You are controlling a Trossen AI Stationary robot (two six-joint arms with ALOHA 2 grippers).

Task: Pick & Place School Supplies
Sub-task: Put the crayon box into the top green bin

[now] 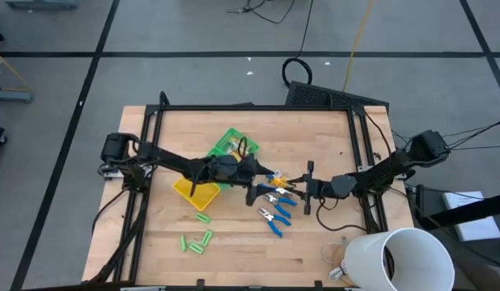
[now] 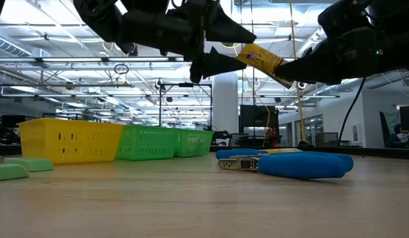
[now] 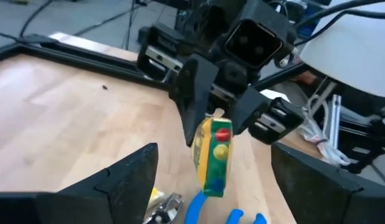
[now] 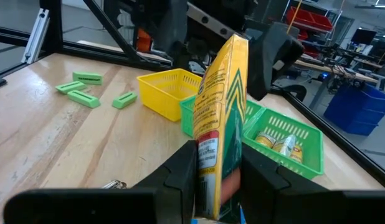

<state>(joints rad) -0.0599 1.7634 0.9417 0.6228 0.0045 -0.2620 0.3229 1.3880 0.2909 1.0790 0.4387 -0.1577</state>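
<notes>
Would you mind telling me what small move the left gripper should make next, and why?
Probably close on the yellow pack. The right gripper is shut on the pack's one end and holds it in the air, while the left gripper stands open on either side of its free end, as for a handover.

Two dark, near-black arms here, slim jointed links with chunky blocky housings at the bases. Black cables trail off the right arm's base. The left tool (image 3: 205,186) shows broad, matte black wedge-shaped fingers (image 3: 124,177). The right tool (image 4: 218,177) has the same dark angular fingers, behind them a boxy black wrist housing with a rounded-square window.
</notes>
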